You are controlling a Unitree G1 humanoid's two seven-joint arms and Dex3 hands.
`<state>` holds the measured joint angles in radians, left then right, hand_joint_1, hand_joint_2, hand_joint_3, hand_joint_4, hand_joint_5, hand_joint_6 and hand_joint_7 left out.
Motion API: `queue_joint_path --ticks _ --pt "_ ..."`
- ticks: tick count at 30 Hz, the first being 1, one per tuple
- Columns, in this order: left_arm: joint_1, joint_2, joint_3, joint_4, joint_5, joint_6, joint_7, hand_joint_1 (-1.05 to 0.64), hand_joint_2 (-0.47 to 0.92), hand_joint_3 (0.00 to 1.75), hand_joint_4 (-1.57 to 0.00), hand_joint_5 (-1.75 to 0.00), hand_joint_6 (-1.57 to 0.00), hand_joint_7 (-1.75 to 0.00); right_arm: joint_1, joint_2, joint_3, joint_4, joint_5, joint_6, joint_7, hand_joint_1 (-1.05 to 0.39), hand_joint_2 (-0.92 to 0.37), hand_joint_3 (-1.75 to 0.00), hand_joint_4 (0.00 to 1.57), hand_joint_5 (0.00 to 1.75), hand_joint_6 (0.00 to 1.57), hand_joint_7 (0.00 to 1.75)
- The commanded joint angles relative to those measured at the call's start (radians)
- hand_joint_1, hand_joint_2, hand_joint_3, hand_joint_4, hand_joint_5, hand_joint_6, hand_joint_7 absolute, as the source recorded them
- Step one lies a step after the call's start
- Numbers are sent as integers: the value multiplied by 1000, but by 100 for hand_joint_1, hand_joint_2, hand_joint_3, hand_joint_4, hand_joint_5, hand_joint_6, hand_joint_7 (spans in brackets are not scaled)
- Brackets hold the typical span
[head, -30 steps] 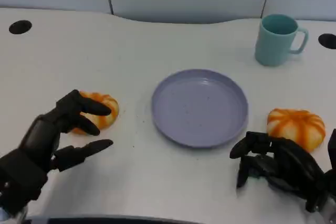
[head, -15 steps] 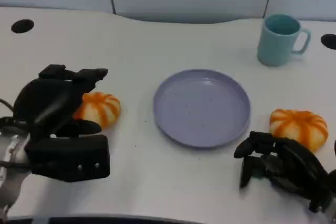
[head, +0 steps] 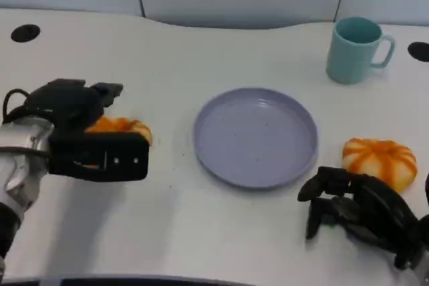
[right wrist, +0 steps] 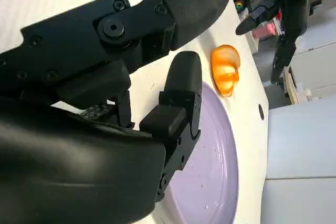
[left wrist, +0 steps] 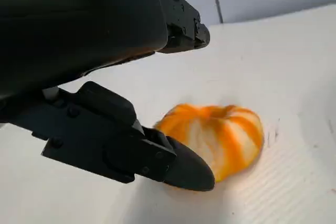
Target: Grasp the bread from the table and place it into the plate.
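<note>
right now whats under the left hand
The left hand hangs over a striped orange bread on the white table. The head view shows the bread's right edge, the rest covered. In the left wrist view one finger overlaps the bread's near edge, contact unclear.

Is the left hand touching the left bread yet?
Cannot tell. In the left wrist view a finger overlaps the near edge of the bread, hiding any contact. In the head view the left hand covers it.

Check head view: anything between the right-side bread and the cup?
Nothing: bare white table separates the bread from the teal cup in the head view.
</note>
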<state>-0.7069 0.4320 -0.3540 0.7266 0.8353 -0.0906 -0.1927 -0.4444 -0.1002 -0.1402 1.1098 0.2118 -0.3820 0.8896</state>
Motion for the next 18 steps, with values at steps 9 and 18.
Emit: queue_joint_path --ticks 9,18 --pt "-201 -62 -88 345 -76 19 -80 -93 88 0 -7 -4 -15 -4 62 -16 20 -55 -21 43 -26 -52 -92 -7 58 150 70 105" --pt "-266 -145 -154 496 -66 59 -48 -89 86 0 -6 -3 -16 -2 75 -9 14 -53 8 42 -2 -50 -92 -8 60 151 69 104"
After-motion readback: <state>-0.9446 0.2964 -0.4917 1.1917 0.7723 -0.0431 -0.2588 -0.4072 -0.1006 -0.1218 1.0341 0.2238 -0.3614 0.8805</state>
